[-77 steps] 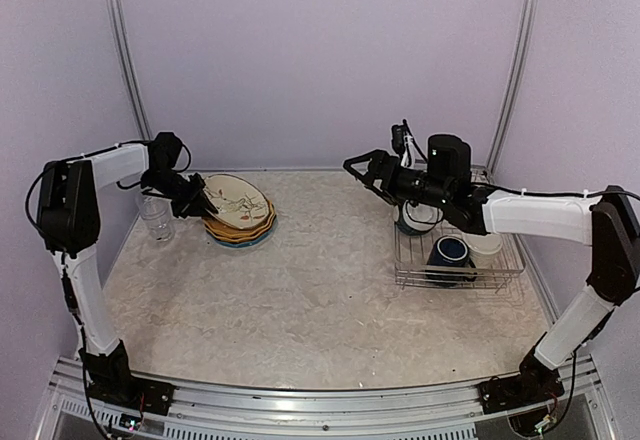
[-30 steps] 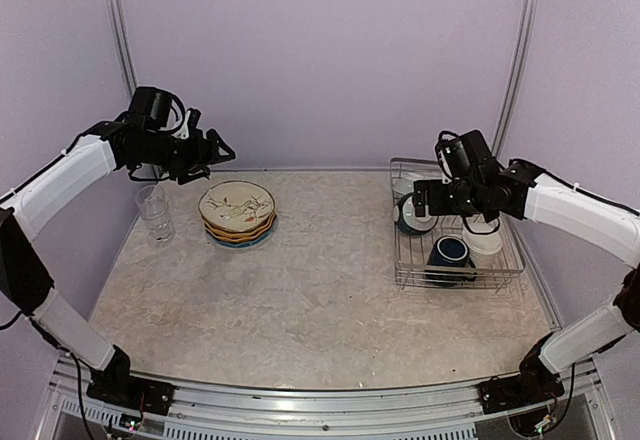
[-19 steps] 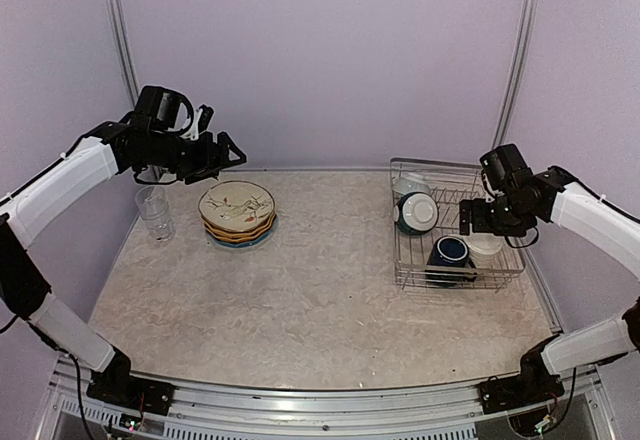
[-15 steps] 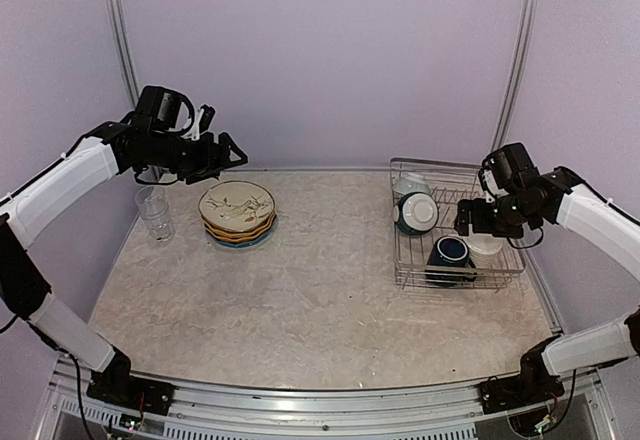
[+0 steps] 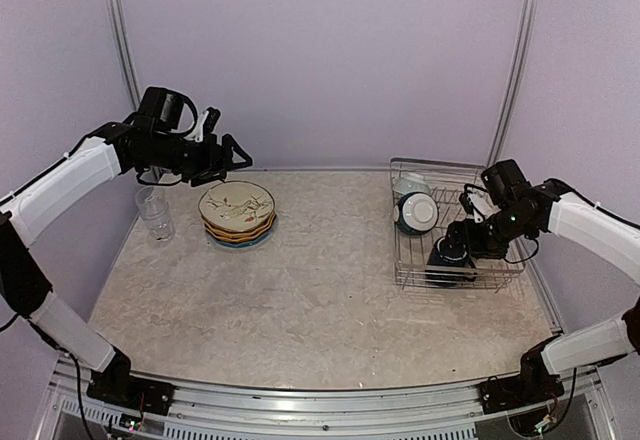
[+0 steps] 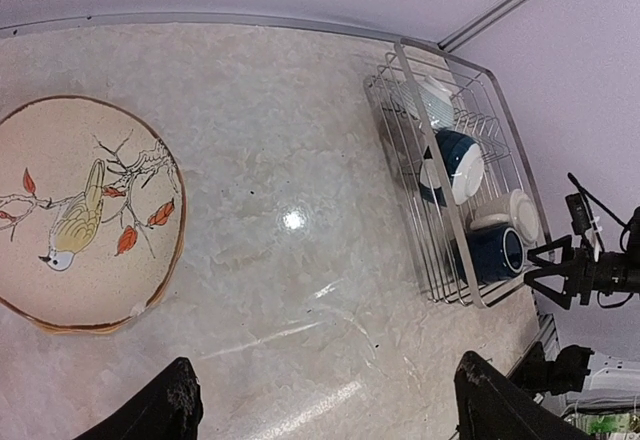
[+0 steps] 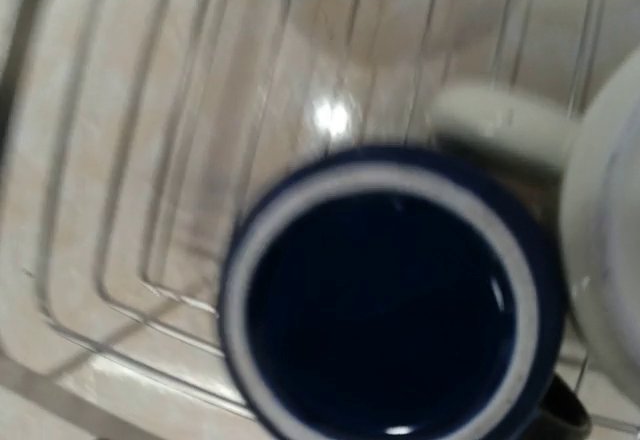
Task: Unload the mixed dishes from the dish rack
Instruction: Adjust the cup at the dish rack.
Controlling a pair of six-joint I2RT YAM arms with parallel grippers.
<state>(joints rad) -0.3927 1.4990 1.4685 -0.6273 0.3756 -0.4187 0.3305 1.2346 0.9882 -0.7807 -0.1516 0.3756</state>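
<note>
Top external view: left gripper (image 5: 236,154) is hanging in the air just past the far-left edge of the plates (image 5: 238,210), fingers spread wide, gripping nothing. Plates are sitting stacked on the table (image 5: 300,300), with the cream bird-patterned one on top. Clear glass tumbler (image 5: 155,212) is standing near their left side. Right gripper (image 5: 455,243) is hovering low over the dark blue mug (image 5: 447,258) in the near part of the dish rack (image 5: 405,282). Left wrist view is showing its fingers apart, nothing between them. Right wrist view is looking straight down onto the base of that upside-down mug, with the cream mug (image 7: 600,210) just beside it, blurred. Teal bowl (image 5: 416,212) is standing on edge further back in the rack.
</note>
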